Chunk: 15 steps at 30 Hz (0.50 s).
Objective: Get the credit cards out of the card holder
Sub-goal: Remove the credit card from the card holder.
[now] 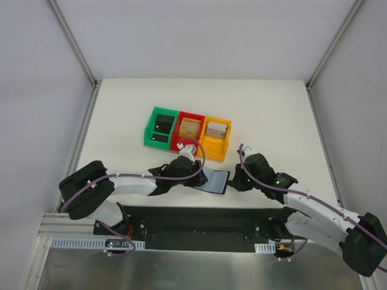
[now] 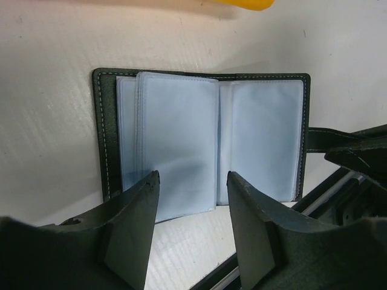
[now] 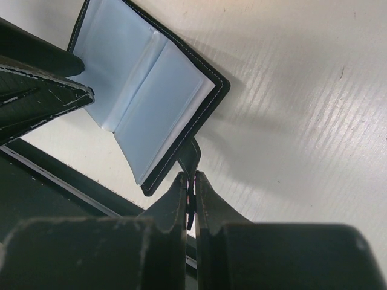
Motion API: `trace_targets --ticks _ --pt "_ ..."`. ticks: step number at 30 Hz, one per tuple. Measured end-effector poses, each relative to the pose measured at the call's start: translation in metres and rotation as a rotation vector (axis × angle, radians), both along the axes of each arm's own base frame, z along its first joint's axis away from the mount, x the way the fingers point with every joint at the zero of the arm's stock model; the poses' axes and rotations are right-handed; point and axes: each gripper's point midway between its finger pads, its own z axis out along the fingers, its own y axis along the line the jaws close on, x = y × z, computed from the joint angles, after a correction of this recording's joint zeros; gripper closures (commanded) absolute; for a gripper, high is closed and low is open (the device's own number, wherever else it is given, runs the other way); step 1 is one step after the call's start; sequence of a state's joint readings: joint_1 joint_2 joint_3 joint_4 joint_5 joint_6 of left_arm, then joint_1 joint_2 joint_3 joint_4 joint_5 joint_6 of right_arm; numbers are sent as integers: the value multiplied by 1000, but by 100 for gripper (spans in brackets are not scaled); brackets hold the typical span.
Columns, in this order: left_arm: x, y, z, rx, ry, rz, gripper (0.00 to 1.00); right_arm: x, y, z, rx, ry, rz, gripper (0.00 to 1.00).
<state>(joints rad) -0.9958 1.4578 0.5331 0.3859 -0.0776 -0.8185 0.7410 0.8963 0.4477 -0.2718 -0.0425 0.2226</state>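
card holder (image 1: pixel 214 180): lay open flat, sleeves (image 2: pixel 175 133) up. right gripper (image 3: pixel 192 181) pinched its tab (image 3: pixel 188 154), seemingly to anchor it; left gripper (image 2: pixel 193 193) hung above, jaws apart, for picking.

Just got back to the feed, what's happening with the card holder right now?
The card holder lies open on the table, close to the arms' edge, with its clear sleeves facing up. The right arm has its jaws pinched shut on the holder's side strap. The left arm hangs over the sleeves with its jaws open, gripping nothing. No card is out on the table; I cannot tell whether the sleeves hold any.
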Motion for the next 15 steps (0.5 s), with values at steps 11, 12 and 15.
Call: trace_targets --ticks 11,12,15 --pt "-11 -21 6 -76 21 -102 49 -1 1 -1 1 7 5 100" --pt "-11 -20 8 -81 16 -104 48 -1 1 -1 1 7 5 100" --pt "-11 -13 18 -95 -17 -90 44 -1 1 -1 1 8 5 99"
